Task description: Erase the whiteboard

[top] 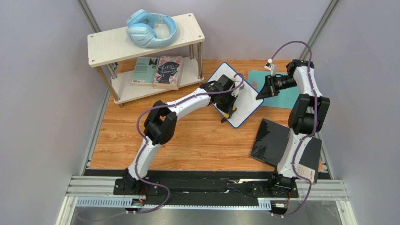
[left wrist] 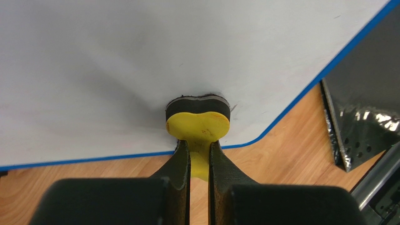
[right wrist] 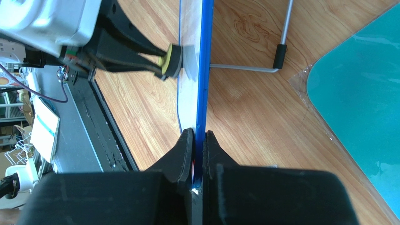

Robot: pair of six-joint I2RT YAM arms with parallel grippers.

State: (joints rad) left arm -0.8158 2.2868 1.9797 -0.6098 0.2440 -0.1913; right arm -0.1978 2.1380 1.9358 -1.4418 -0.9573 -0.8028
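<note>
Standing propped, the blue-framed whiteboard [top: 249,96] shows blank white around a yellow eraser [left wrist: 198,124].

The whiteboard [top: 247,97] stands on the worktop [top: 197,140] between the tools, with the left tool [left wrist: 199,147] holding an eraser [left wrist: 198,117] against its face and the right tool [right wrist: 197,140] clamped on its edge. A mat [top: 284,98] lies beneath the right tool, and a panel [top: 272,140] lies nearer the arm bases.
</note>
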